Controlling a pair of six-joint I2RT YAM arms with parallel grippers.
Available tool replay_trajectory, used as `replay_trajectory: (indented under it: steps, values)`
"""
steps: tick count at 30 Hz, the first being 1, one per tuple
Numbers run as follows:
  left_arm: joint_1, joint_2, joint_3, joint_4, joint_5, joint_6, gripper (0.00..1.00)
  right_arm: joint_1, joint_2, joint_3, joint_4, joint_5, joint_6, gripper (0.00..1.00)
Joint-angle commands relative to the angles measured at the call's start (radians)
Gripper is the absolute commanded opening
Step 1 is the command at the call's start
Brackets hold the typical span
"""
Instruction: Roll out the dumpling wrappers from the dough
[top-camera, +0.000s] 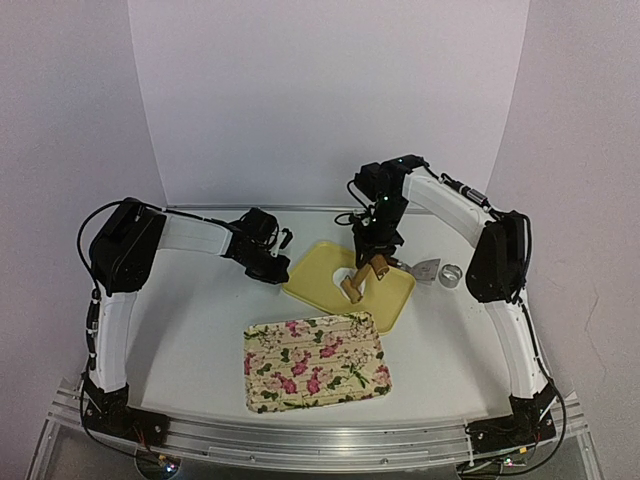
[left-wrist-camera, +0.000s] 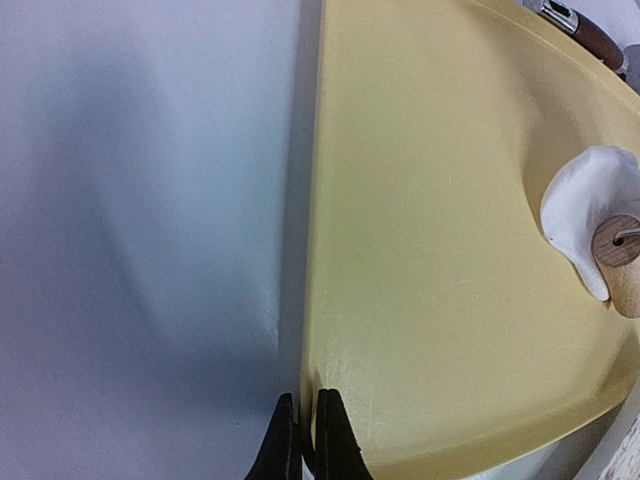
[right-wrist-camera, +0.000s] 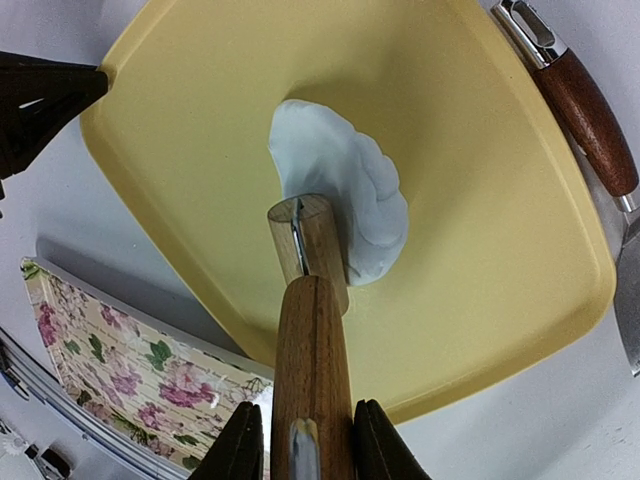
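Top external: board (top-camera: 315, 272) mid-table; right gripper (top-camera: 375, 262) over it with pin (top-camera: 358, 283); tray (top-camera: 316, 362) nearer, cutter (top-camera: 451, 274) aside. Left wrist: left gripper (left-wrist-camera: 303, 440) fingers closed on board edge. Right wrist: fingers clamped on pin; dough (right-wrist-camera: 345, 185) on board, partly flattened, rolling unfinished, no wrappers cut.

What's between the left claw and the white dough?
Only bare yellow board. The left wrist view shows the left claw holding the board's edge and the dough across it.
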Motion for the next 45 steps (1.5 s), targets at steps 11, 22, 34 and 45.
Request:
replay_trajectory:
  steps: [11, 22, 34, 45]
  values:
    - [-0.034, 0.009, 0.003, -0.048, 0.056, -0.002, 0.00, 0.027, 0.189, -0.065, -0.206, -0.016, -0.008, 0.00]
    - [-0.034, 0.007, 0.000, -0.048, 0.053, -0.005, 0.00, 0.028, 0.200, -0.062, -0.204, -0.007, -0.005, 0.00]
    - [-0.034, -0.009, 0.000, -0.062, 0.005, -0.026, 0.00, 0.027, 0.112, 0.024, -0.196, -0.105, 0.023, 0.00]
    - [-0.034, -0.034, -0.039, -0.051, -0.015, -0.058, 0.00, 0.027, -0.190, 0.033, -0.042, -0.328, 0.186, 0.00]
